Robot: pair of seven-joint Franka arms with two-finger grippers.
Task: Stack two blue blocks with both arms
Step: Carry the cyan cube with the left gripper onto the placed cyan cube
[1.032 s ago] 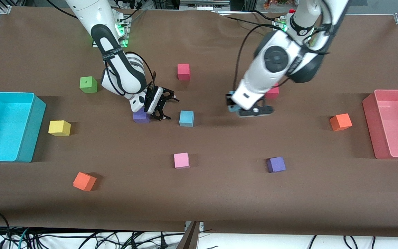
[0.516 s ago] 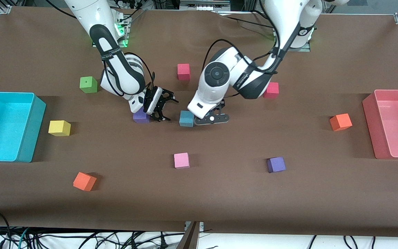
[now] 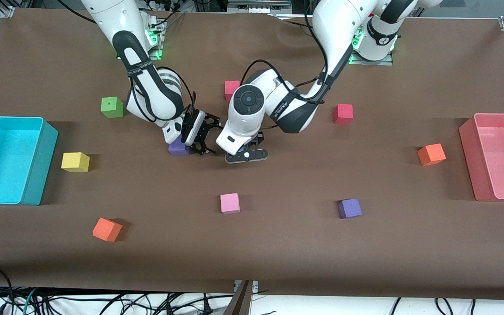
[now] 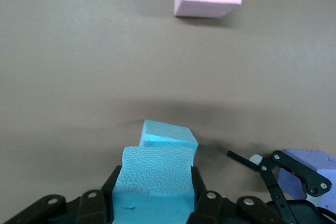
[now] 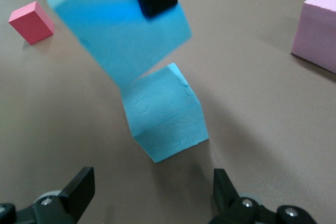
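My left gripper (image 3: 246, 154) is shut on a blue block (image 4: 157, 174) and holds it just above the second blue block (image 4: 169, 134), which sits on the brown table. The right wrist view shows the held block (image 5: 115, 30) tilted over the resting block (image 5: 165, 114), with a small gap between them. Both blocks are hidden under the left hand in the front view. My right gripper (image 3: 204, 138) is open and empty beside the resting block, next to a purple cube (image 3: 178, 148).
A pink cube (image 3: 229, 203) lies nearer the front camera than the stack spot. Red cubes (image 3: 232, 89) (image 3: 343, 113), a second purple cube (image 3: 349, 208), green (image 3: 112, 107), yellow (image 3: 75, 162) and orange cubes (image 3: 106, 229) (image 3: 431, 154) lie around. A turquoise bin (image 3: 40, 166) and a pink bin (image 3: 470, 162) stand at the table ends.
My left arm has carried the blue block toward the right arm's end of the table, until it is over the other blue block. The right arm has not moved.
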